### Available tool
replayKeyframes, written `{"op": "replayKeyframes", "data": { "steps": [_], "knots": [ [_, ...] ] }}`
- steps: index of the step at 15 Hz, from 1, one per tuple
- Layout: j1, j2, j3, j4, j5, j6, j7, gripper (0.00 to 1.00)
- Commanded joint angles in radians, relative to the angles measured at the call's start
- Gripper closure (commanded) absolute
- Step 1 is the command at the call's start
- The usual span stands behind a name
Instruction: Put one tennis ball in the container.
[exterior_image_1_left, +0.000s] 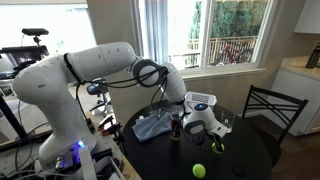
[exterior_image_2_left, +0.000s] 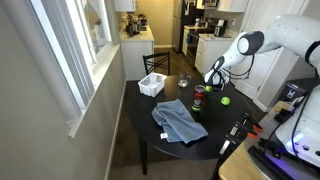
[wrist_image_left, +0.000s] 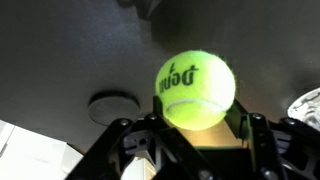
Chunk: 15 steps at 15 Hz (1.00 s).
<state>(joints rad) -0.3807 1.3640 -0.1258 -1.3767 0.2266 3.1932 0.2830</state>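
The white arm (exterior_image_1_left: 95, 68) reaches out, elbow high, its wrist bent down over the round dark table (exterior_image_1_left: 250, 160). The container (exterior_image_2_left: 151, 85) stands by the table's window edge, well apart from the gripper (wrist_image_left: 197, 122). Its fingers are closed on the tennis ball (wrist_image_left: 195, 88), which hides their tips. In both exterior views that ball is a mere green speck. A second ball (exterior_image_1_left: 198, 171) lies loose on the table.

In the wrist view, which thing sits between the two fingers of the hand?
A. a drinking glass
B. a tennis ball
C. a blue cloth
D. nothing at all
B: the wrist view shows a yellow-green tennis ball with dark lettering, sitting right in the middle of the hand.
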Motion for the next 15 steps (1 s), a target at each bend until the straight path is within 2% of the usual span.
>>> {"op": "replayKeyframes", "data": {
  "steps": [1,6,11,12,15],
  "knots": [
    [-0.043,-0.167,0.087,-0.211,-0.023,0.063,-0.061,0.63],
    [-0.039,-0.31,0.132,-0.398,-0.013,0.179,-0.097,0.63],
    [-0.03,-0.448,0.124,-0.573,-0.025,0.313,-0.083,0.63],
    [-0.016,-0.468,0.104,-0.549,-0.017,0.272,-0.078,0.63],
    [-0.026,-0.543,0.109,-0.609,-0.03,0.27,-0.08,0.63]
  ]
}}
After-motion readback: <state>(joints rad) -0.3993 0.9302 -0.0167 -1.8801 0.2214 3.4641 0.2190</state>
